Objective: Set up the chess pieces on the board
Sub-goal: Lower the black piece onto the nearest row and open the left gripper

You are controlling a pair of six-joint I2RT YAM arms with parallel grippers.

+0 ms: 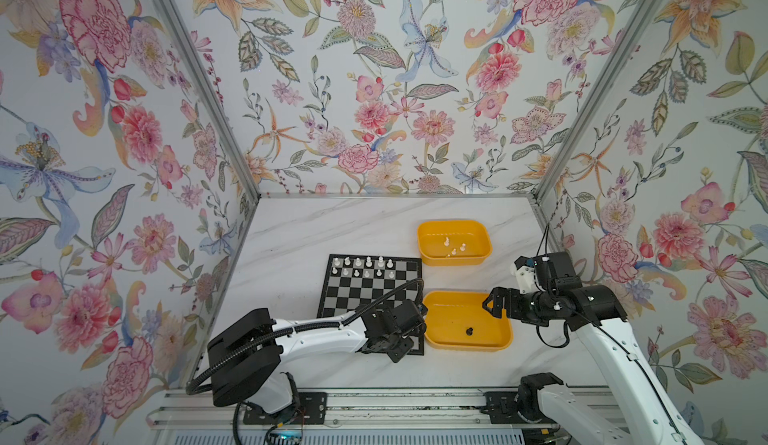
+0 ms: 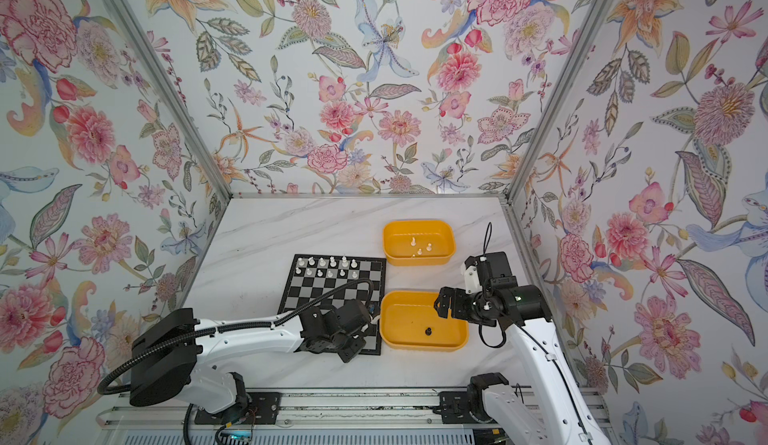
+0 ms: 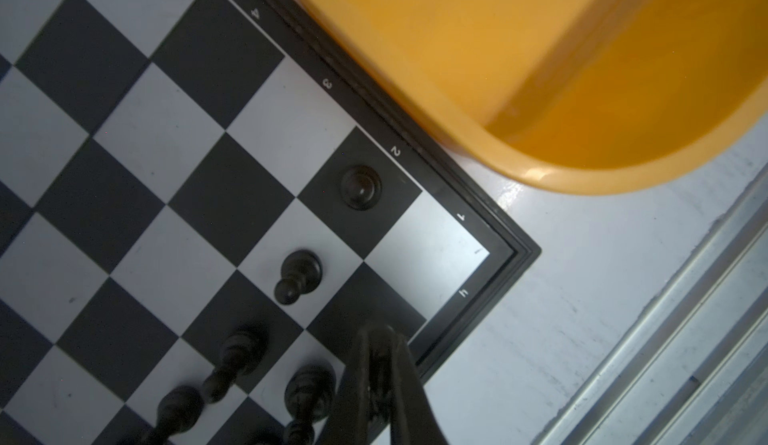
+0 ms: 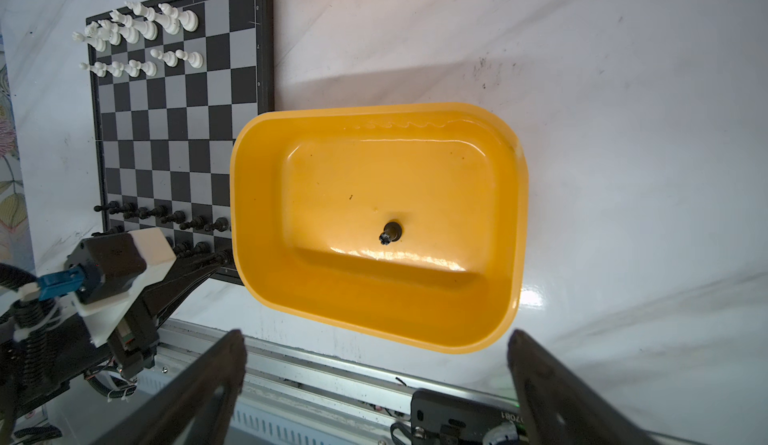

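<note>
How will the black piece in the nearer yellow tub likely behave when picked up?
The black piece is tiny against the tub, so probably very light. Its small round body may slip or roll as the open right gripper closes. The tub's shiny floor likely lets it slide if nudged.

Left claw (image 3: 380,339) pinched shut, pointing steeply downward — right claw (image 4: 376,339) spread wide, aimed toward the middle.
</note>
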